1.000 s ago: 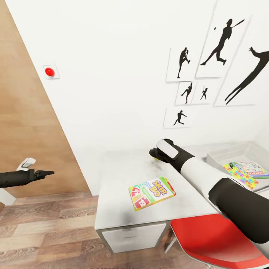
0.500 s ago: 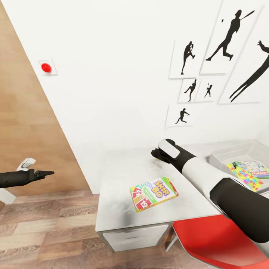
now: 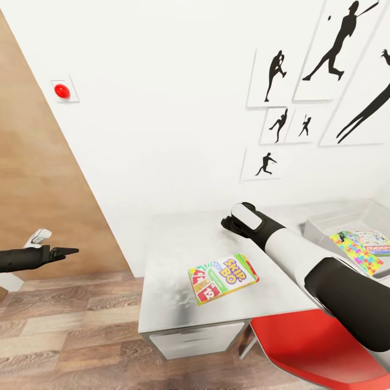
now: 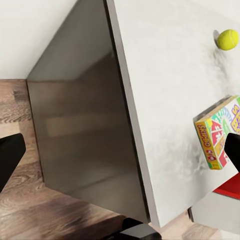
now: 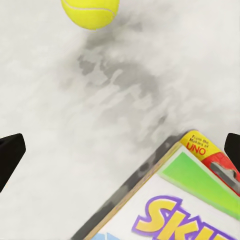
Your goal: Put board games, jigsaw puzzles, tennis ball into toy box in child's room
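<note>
The SKIP-BO board game (image 3: 223,278) lies flat on the table (image 3: 173,260) near its front edge. My right gripper (image 3: 226,222) hovers over the table behind that box, open, with nothing between its fingers. In the right wrist view the tennis ball (image 5: 90,11) rests on the table ahead of the open gripper (image 5: 122,150), and the SKIP-BO box (image 5: 180,200) lies beneath it. The toy box (image 3: 336,222) stands at the far right, holding a jigsaw puzzle (image 3: 355,252) and a pale green board game (image 3: 374,241). My left gripper (image 3: 67,251) hangs open over the floor, left of the table.
A red chair (image 3: 319,346) stands under the table's front right. The left wrist view shows the dark grey side unit (image 4: 85,125) beside the white top, with the tennis ball (image 4: 227,39) and SKIP-BO box (image 4: 217,132) on it. Framed silhouettes hang on the wall behind.
The head view has drifted a little, shifting the wall pictures right. A yellow sliver of the ball under my right wrist is now hidden. Both arms hold about the same place.
</note>
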`<state>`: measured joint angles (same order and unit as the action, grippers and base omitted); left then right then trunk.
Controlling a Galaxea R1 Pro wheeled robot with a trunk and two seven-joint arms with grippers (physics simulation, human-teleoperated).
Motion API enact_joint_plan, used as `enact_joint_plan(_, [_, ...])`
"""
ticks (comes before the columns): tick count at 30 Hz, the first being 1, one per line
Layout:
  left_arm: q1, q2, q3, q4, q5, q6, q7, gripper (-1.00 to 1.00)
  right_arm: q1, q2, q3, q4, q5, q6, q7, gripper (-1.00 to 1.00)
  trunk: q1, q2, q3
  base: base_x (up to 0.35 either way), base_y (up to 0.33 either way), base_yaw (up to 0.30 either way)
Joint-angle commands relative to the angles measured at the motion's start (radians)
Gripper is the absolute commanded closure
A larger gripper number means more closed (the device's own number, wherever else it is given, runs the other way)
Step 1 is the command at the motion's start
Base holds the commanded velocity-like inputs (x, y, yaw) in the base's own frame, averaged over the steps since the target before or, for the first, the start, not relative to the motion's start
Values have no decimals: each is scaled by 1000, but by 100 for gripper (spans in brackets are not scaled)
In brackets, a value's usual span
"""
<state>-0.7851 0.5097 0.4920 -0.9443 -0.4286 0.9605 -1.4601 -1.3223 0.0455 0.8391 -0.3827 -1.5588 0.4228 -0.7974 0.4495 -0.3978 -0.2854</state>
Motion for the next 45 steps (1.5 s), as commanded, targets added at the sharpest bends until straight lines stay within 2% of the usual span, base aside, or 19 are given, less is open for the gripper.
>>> enact_joint_plan(1, [-1, 0, 2, -1, -10, 10, -10, -100, -2, -1, 6, 0, -2, 6, -4, -100, 1, -2, -4, 0, 0, 0])
enact_joint_plan(16, [0, 0, 1, -1, -10, 10, -10, -100, -2, 1, 4, 58, -3, 8, -4, -100, 1, -2, -28, 0, 0, 0])
enact_joint_plan(33, [0, 0, 2, -1, -10, 9, -11, -100, -2, 1, 3, 64, -7, 8, -4, -100, 1, -2, -56, 0, 0, 0])
enact_joint_plan(45, [0, -2, 2, -1, -10, 9, -11, -100, -2, -2, -28, 73, -7, 19, -7, -100, 1, -2, -76, 0, 0, 0])
